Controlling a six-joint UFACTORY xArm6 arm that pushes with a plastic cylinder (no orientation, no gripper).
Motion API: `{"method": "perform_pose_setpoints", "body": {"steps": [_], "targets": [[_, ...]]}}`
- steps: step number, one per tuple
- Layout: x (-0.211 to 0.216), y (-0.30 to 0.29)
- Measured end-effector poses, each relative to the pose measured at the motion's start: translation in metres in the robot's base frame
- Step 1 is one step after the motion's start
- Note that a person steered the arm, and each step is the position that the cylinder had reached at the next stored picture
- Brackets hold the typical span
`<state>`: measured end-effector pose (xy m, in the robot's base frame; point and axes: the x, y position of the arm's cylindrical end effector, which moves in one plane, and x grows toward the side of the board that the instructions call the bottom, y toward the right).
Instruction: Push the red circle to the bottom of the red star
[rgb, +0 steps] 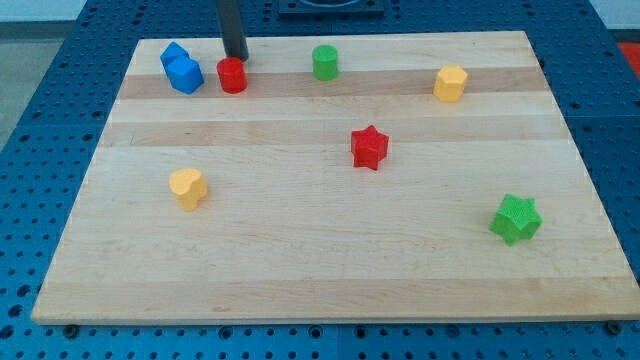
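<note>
The red circle (232, 75) stands near the top left of the wooden board (330, 250). The red star (369, 148) lies near the board's middle, well to the right of and below the circle. My tip (236, 56) is just above the red circle, at its upper edge, touching or nearly touching it.
A blue block (181, 68) sits just left of the red circle. A green circle (325, 62) is at the top middle, a yellow hexagon (450, 83) at the top right, a yellow heart (187, 187) at the left, a green star (516, 219) at the lower right.
</note>
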<state>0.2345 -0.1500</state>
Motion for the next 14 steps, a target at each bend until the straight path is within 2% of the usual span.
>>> {"method": "perform_pose_setpoints", "body": {"steps": [4, 8, 13, 14], "targets": [[0.012, -0.005], [0.093, 0.004], [0.199, 0.138], [0.203, 0.159]]}}
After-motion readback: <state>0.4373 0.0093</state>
